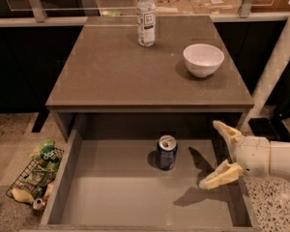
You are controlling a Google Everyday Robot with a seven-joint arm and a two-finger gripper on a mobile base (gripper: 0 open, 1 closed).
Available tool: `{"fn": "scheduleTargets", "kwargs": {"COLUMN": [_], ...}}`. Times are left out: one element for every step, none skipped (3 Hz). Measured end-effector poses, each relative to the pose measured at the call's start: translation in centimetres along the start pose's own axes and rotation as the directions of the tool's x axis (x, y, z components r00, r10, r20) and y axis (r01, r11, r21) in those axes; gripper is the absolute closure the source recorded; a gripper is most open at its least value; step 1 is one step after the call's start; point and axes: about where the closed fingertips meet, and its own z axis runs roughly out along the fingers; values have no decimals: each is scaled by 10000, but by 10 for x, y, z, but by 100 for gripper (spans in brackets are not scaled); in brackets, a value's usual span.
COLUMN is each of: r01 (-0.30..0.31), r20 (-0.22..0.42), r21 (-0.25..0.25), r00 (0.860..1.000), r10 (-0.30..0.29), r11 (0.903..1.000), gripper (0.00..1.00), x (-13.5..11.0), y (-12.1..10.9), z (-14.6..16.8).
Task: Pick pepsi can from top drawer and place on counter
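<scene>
A clear water bottle (146, 17) is stood upright at the far middle of the table (111, 71), and a white bowl (203, 59) is set nearer and to its right, well apart. A wire basket (19, 187) of green snack bags (47, 154) is seen on the floor at near left, and the pincer (208, 153) at near right.
</scene>
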Motion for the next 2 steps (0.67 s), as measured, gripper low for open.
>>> {"fn": "scheduleTargets", "kwargs": {"r01": [-81,-309], "r20": [78,532], "r21": [63,75], "r00": [9999,9981], "r10": [81,305], "r11": [9999,9995], "gripper": [0,0], "x": [6,17], "y": [-2,-7], "z": [37,76]}}
